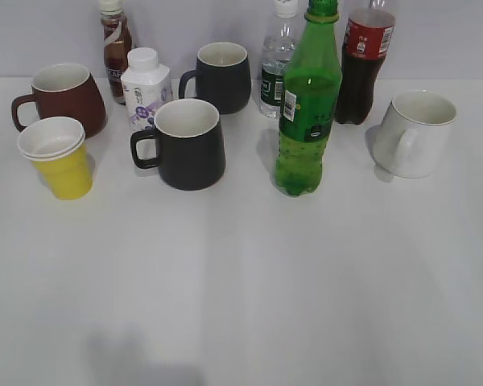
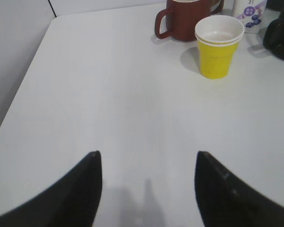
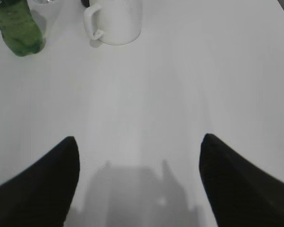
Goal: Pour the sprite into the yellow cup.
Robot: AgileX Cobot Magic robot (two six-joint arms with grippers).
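Note:
The sprite [image 1: 308, 104] is a tall green bottle standing upright right of centre on the white table; its base shows at the top left of the right wrist view [image 3: 16, 26]. The yellow cup [image 1: 58, 158] stands upright at the left, in front of a brown mug [image 1: 63, 98]; it also shows in the left wrist view [image 2: 218, 46]. My left gripper [image 2: 146, 158] is open and empty above bare table, well short of the cup. My right gripper [image 3: 139, 142] is open and empty above bare table, short of the bottle. Neither gripper shows in the exterior view.
Two black mugs [image 1: 185, 143] [image 1: 220, 76], a white mug [image 1: 416, 133], a small white milk bottle [image 1: 145, 87], a brown drink bottle [image 1: 115, 44], a clear water bottle [image 1: 278, 56] and a cola bottle [image 1: 364, 64] stand along the back. The table's left edge [image 2: 19, 94] is near.

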